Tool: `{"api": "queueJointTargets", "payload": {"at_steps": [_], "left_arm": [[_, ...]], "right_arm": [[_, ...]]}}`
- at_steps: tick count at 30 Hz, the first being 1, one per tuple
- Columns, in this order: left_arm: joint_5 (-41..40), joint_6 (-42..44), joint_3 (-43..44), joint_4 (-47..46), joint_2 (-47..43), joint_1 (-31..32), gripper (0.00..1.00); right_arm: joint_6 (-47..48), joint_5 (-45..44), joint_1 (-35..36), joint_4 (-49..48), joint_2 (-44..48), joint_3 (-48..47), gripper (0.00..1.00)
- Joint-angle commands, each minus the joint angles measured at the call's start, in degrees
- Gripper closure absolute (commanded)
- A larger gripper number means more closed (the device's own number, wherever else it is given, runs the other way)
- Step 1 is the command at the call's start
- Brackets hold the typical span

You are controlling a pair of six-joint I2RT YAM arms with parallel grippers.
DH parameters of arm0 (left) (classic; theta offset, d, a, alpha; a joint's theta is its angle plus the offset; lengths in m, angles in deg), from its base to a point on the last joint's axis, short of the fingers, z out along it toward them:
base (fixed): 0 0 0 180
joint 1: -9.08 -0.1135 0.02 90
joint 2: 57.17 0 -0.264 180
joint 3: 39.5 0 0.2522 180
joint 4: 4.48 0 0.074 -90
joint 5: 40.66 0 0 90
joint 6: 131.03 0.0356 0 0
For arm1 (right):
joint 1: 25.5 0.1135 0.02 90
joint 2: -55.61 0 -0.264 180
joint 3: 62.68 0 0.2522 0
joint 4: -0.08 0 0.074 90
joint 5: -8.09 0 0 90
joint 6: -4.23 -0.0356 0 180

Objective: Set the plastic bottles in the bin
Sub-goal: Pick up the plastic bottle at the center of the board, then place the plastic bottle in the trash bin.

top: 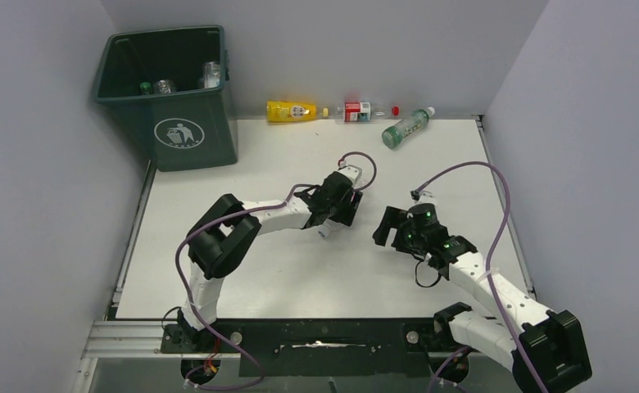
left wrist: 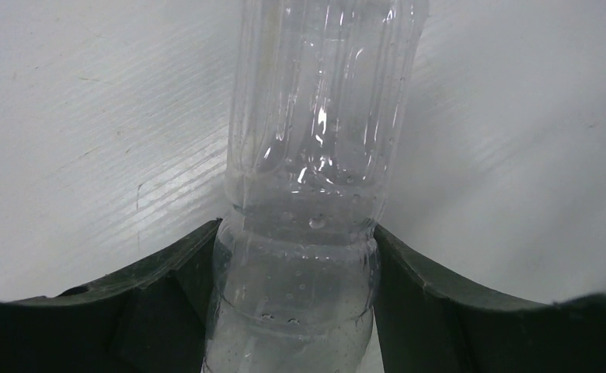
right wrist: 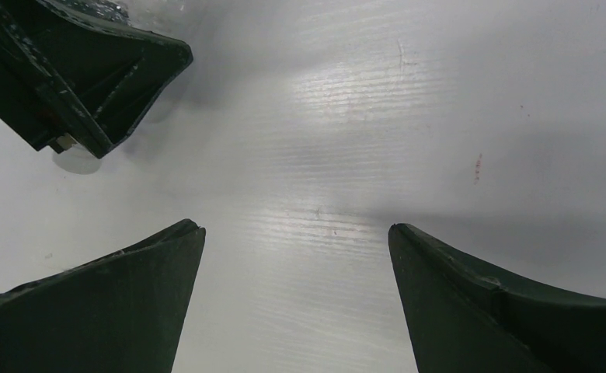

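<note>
Nearest, right tool (top: 387,227) low over the tabletop (top: 283,274), jaws spread wide, nothing between them and nothing touched. Only bare white surface between its two dark fingers (right wrist: 129,311) in the right wrist view.

Just beyond and to its left, left tool (top: 334,219) closed on a clear bottle (left wrist: 315,140), fingers (left wrist: 168,280) pressed against both sides of the ribbed body. Bottle low against the tabletop; resting or lifted, not clear. The two tools near each other, not touching.

Open room: wide bare tabletop on the near side of both tools and out to the left edge, more free surface between the tools and the far edge. Grey walls (top: 46,164) close along the left, far and right sides.

Along the far edge, three bottles on their sides in a row: yellow bottle (top: 292,110), red-labelled bottle (top: 357,111), then green-labelled bottle (top: 406,127), slanted, furthest right. At the far left corner, dark green bin (top: 210,123), upright, top open, several bottles (top: 165,85) inside, well apart from the held one.

Only in the left wrist view: finger contact on the clear bottle and droplets inside it. From above, mostly hidden under the tool, just a pale end showing. Only in the right wrist view: the other tool's finger in the upper left corner. Bin and far row in the top view alone.
</note>
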Motion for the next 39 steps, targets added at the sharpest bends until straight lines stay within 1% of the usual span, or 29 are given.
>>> {"api": "queueJointTargets", "payload": {"at_steps": [1, 9, 14, 19, 22, 24, 28, 30, 37, 39], "left_arm": [[-1.1, 1.0, 2.8, 0.7, -6.6, -0.9, 0.42], [-0.1, 2.2, 5.9, 3.1, -9.8, -4.6, 0.43], [1.1, 2.5, 7.1, 3.9, -11.8, -7.1, 0.46], [1.4, 3.2, 7.6, 4.7, -13.8, -9.0, 0.47], [1.5, 4.1, 9.3, 5.7, -15.1, -11.6, 0.46], [2.5, 4.8, 11.9, 7.0, -15.6, -14.4, 0.46], [5.1, 6.1, 20.5, 11.0, -15.6, -21.6, 0.46], [7.7, 6.0, 25.7, 12.1, -15.3, -25.2, 0.46], [15.4, 1.5, 42.3, 14.3, -13.0, -36.7, 0.46], [16.8, 0.3, 46.8, 14.3, -12.0, -38.5, 0.45]], "right_arm": [[-0.8, 1.0, -0.4, -1.8, 2.0, 1.1, 0.07], [-1.0, 1.7, -0.3, -2.4, 2.7, 1.9, 0.07], [-1.1, 2.0, -0.3, -2.6, 3.3, 2.4, 0.07], [-1.1, 2.2, -0.4, -2.5, 3.7, 2.3, 0.07], [-1.1, 2.3, -0.4, -2.5, 3.8, 2.3, 0.07], [-0.9, 2.6, -0.3, -2.7, 3.6, 2.3, 0.07], [-0.6, 3.2, -0.3, -3.0, 2.7, 2.0, 0.07], [-0.6, 3.4, -0.2, -3.2, 2.6, 1.9, 0.07], [-0.9, 4.1, 0.1, -3.7, 1.9, 1.9, 0.07], [-1.0, 4.2, 0.2, -3.8, 1.7, 2.0, 0.07]]}}
